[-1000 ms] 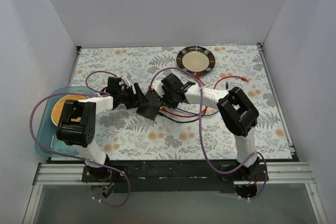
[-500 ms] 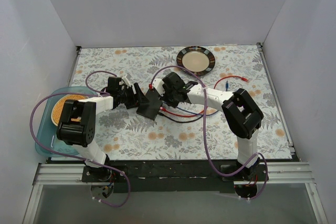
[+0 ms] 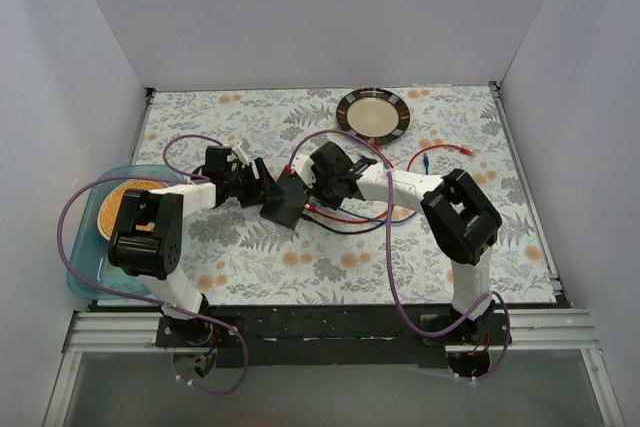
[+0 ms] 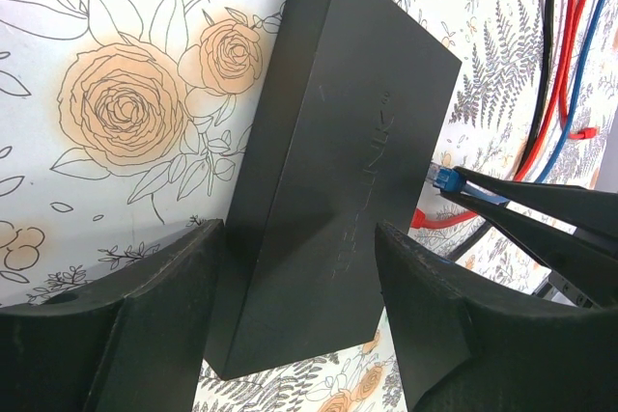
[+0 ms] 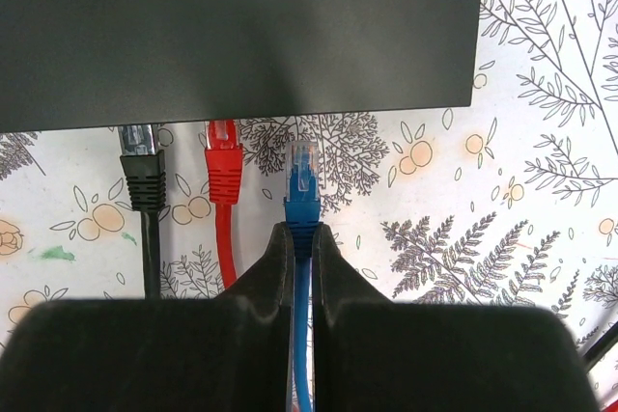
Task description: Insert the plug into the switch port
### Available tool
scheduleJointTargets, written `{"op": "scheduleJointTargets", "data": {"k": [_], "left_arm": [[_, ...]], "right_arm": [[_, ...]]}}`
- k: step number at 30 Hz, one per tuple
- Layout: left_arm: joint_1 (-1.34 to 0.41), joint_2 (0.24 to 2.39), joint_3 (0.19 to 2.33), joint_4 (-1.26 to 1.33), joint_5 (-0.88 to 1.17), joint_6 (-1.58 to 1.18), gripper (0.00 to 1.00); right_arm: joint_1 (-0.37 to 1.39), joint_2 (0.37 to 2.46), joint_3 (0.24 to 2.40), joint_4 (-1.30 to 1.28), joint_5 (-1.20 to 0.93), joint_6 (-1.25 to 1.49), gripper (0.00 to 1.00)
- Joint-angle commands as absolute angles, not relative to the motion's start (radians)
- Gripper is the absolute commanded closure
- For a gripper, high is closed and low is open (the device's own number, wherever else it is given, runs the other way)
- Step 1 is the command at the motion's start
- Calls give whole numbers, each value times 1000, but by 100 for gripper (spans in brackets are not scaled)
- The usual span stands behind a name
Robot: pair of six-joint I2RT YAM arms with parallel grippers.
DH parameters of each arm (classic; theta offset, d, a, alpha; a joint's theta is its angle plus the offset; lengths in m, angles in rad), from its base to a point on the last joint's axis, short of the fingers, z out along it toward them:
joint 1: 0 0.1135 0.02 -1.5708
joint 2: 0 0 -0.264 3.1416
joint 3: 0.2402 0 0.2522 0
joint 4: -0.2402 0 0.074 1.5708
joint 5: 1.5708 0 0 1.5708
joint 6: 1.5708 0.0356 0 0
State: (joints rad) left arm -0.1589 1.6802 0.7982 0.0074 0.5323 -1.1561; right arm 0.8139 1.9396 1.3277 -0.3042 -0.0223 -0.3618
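The flat black switch box (image 3: 282, 202) lies mid-table, and its top fills the left wrist view (image 4: 338, 171). My left gripper (image 3: 262, 187) is part open around it, one finger against each long side (image 4: 299, 277). My right gripper (image 3: 312, 184) is shut on the blue plug (image 5: 302, 176) just behind its clear tip (image 5: 301, 238). The plug points at the box's port edge (image 5: 241, 26), with a small gap between tip and edge. It also shows beside the box in the left wrist view (image 4: 444, 178). The ports themselves are hidden under the edge.
A red plug (image 5: 223, 156) and a black plug (image 5: 142, 166) sit at the same edge, left of the blue one. Red, blue and black cables (image 3: 345, 217) trail right of the box. A dark-rimmed round plate (image 3: 372, 113) lies at the back. A teal tray (image 3: 85, 277) is at the left.
My right arm has shifted a little right, bringing the blue plug slightly farther from the box edge. The left arm and the box have stayed put.
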Motion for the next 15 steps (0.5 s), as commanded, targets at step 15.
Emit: {"op": "scheduleJointTargets", "data": {"k": [15], "left_arm": [[-158, 1712, 816, -20, 534, -1134, 38]], "right_arm": [[824, 1963, 1381, -276, -35, -345, 99]]}}
